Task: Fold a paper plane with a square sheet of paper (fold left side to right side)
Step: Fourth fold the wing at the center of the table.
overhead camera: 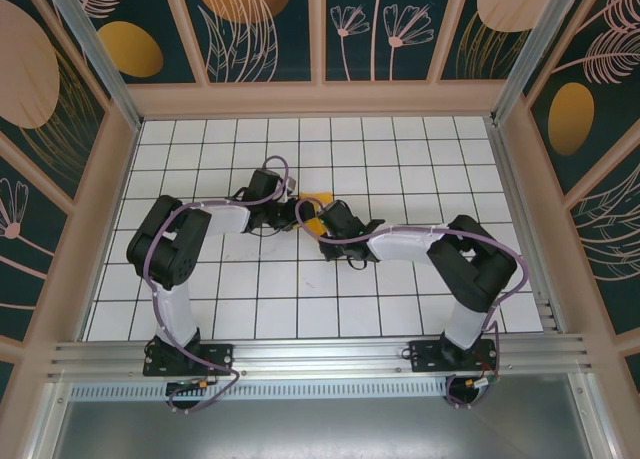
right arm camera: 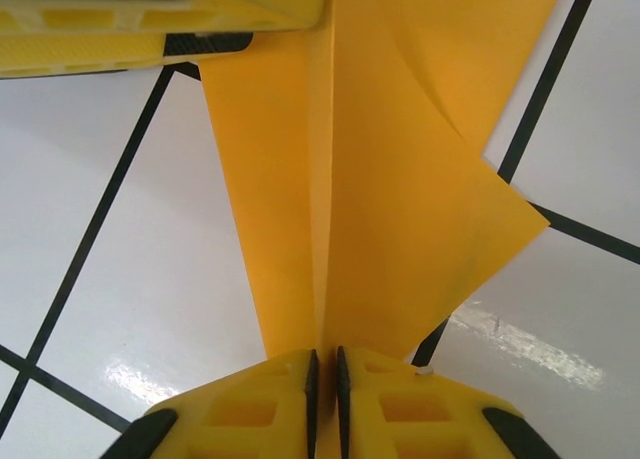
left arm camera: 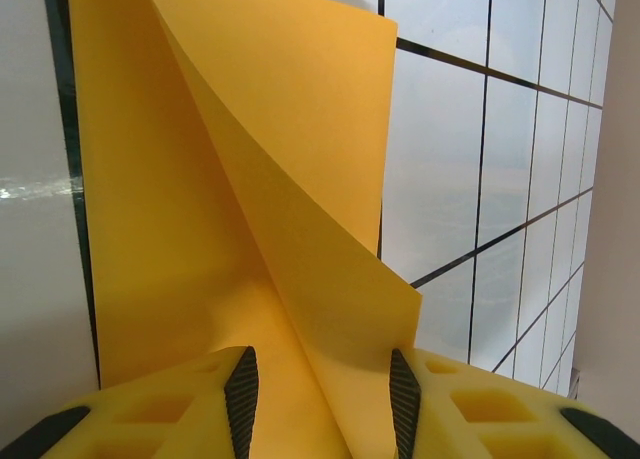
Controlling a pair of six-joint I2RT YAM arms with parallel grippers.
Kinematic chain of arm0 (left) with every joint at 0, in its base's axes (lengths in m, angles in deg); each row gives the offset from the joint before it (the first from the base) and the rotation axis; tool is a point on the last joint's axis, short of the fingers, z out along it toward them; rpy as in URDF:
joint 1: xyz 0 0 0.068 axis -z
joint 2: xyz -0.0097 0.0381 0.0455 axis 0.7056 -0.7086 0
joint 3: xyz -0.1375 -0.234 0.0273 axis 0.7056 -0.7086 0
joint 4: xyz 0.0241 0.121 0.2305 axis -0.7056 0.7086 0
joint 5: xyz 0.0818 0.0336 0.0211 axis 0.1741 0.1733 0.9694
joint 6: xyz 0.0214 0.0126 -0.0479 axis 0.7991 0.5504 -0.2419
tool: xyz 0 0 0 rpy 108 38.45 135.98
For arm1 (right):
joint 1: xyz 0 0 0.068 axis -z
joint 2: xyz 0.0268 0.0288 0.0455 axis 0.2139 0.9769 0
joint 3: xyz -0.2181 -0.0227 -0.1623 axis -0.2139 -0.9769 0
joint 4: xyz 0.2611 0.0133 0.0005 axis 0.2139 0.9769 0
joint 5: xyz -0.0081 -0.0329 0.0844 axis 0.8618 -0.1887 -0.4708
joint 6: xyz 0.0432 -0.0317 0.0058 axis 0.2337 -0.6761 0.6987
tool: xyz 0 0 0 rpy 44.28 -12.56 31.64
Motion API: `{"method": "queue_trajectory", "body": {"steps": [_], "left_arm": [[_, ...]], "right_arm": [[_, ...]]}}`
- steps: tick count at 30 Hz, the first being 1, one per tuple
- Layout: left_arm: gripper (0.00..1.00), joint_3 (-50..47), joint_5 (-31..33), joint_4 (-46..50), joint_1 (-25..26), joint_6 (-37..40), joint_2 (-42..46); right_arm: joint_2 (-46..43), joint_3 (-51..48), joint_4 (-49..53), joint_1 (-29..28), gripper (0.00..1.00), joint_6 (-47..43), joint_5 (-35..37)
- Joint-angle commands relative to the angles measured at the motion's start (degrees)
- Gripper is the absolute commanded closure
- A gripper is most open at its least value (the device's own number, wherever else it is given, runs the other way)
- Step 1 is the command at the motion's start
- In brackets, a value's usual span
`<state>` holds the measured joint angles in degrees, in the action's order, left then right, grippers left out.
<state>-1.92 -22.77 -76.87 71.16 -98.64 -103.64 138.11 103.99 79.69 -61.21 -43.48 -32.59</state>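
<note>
paper (right arm camera: 400,199) mid-bench (overhead camera: 200,309), part lifted off it. my right jaws slightly open around its ridge; left jaws apart, loose flap between. i fear right pulls before left closes: flap slips, crease skews, paper tears.

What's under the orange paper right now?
The white gridded table lies under the square sheet of paper, and its grid lines disappear beneath the sheet. One flap curls up off the surface. Anything directly under the flat part is covered.
</note>
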Motion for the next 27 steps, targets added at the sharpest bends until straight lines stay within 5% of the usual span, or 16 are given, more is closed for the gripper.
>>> {"method": "queue_trajectory", "body": {"steps": [1, 27], "left_arm": [[0.57, 0.5, -0.5, -0.5, 0.3, 0.0, 0.0], [0.66, 0.2, 0.1, -0.3, 0.3, 0.0, -0.3]], "right_arm": [[1.1, 1.1, 0.6, -0.2, 0.85, 0.1, -0.1], [-0.7, -5.8, -4.9, 3.7, 0.90, 3.3, -10.0]]}}
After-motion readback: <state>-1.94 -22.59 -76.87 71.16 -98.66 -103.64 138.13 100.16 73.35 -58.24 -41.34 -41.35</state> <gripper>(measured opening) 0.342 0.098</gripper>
